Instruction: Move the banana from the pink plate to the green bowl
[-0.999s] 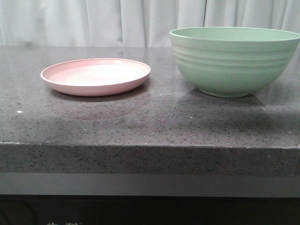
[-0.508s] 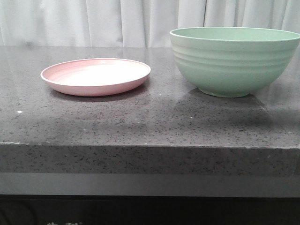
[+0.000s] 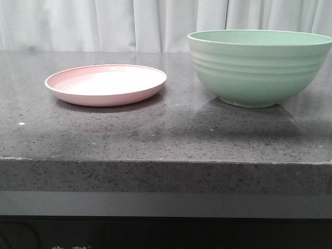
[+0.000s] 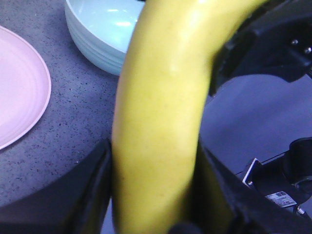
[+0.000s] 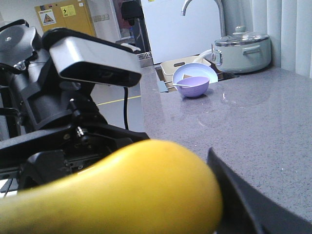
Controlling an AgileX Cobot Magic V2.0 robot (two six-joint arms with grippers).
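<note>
Holding the banana (image 4: 156, 126) upright between my left gripper (image 4: 153, 190) fingers (image 4: 92, 185), I see the pink plate (image 4: 19, 87) at the frame's left edge and the green bowl (image 4: 105, 29) at upper left. My right gripper's state I cannot tell.

Pale pink plate (image 3: 106, 84) with faint rings, mint-green bowl (image 3: 259, 67) with ridged bands. Dark grey speckled counter (image 3: 166, 135), white curtain (image 3: 104, 23) behind. Bright yellow banana (image 4: 161, 122), lilac bowl (image 5: 192, 87) further off.
</note>
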